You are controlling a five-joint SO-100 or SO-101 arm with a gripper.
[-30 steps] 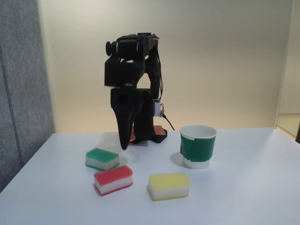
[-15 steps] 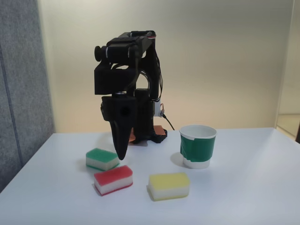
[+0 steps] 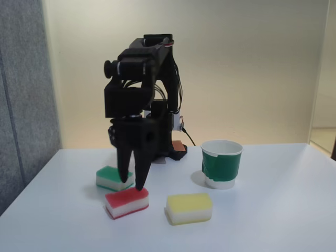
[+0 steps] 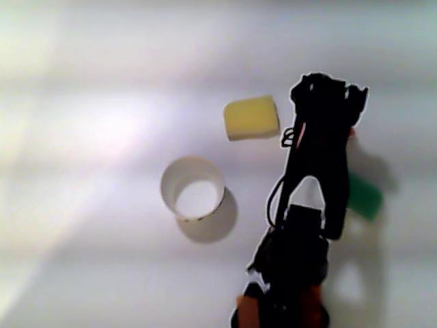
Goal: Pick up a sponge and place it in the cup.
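Three sponges are lying on the white table (image 3: 273,210) as the black arm (image 3: 147,89) is lowering its tool (image 3: 132,186), fingers spread apart and gripping nothing, over the red-topped sponge (image 3: 127,201). Largest among the props, the cup (image 3: 222,164), white paper with a broad dark green band, is standing upright and well apart to the right in the fixed view, its mouth open and round as seen from above (image 4: 193,188).

Trouble is looming in the crowding: the green-topped sponge (image 3: 111,178) is sitting just behind the target, and one finger appears to be hanging in front of it, so a closing pinch is likely risking a nudge of that neighbour or a catch on only the red sponge's rear edge. A soft block squeezed off-centre is probably going to twist or slip free on the lift. The yellow-topped sponge (image 3: 189,208) is lying just beside the target's right, leaving little room for a sideways correction.

The target itself is showing a red top, a white middle and a thin red bottom edge, resting flat near the table's front, slightly angled.
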